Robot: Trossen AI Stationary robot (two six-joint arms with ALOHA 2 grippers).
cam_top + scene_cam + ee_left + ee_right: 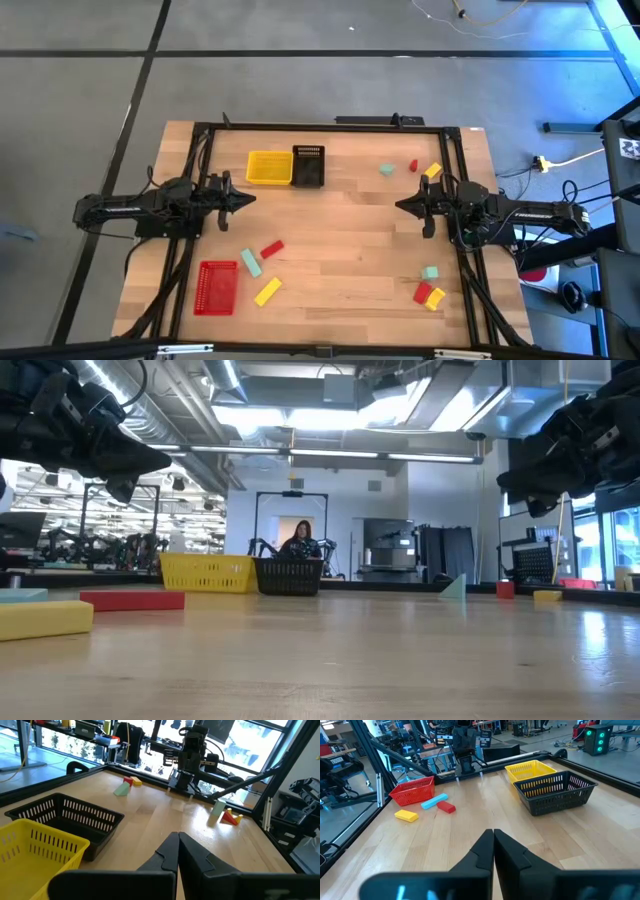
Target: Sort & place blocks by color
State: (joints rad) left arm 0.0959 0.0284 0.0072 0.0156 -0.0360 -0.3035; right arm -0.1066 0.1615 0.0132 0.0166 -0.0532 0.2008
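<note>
Wood-plank tabletop [340,270], pale and bare in the middle, framed by black rails and standing on a grey floor [300,90] with dark seams. Beyond the far edge, the low view shows an open workshop with ceiling ducts, strip lights, glass partitions and a seated person [300,542] behind the baskets.

Both arms wait above the tabletop, empty. The left gripper [248,199] at the left side and the right gripper [402,205] at the right side point at each other, each with its jaws closed together on nothing.

At the far edge a yellow basket [269,167] touches a black basket [308,166]. A red basket [217,287] lies at the near left.

The blocks lie in three clusters, none in a basket. Near the red basket: a red block [271,249], a teal block [250,263] and a yellow block [267,291]. Far right: a teal wedge [386,170], a small red piece [413,165] and a yellow piece [432,171] just beside the right arm. Near right: a teal piece [430,272], with a red piece [422,292] and a yellow piece [436,298] touching.

In the low view the near-right cluster is out of frame and the near-left blocks are cut off at the picture's edge. Exact shapes of the small far pieces are hard to make out.
</note>
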